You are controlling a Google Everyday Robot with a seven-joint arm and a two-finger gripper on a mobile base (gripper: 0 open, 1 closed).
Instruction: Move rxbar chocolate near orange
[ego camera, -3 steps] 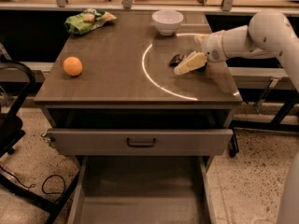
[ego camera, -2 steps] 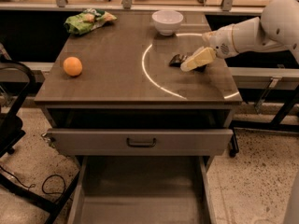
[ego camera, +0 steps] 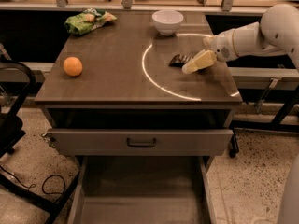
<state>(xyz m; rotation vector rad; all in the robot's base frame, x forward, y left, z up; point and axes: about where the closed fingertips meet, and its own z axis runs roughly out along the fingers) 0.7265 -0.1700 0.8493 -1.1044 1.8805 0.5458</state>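
The rxbar chocolate is a small dark bar lying on the brown table, right of the middle. My gripper reaches in from the right on a white arm and sits just right of the bar, its pale fingers pointing left and down at the bar's right end. The orange sits near the table's left edge, far from the bar.
A white bowl stands at the back, behind the bar. A green and yellow snack bag lies at the back left. A drawer below the table top stands pulled open. A black chair frame is at the left.
The arm and gripper have shifted slightly to the right beside the bar. The bar, orange, bowl and bag have not moved.
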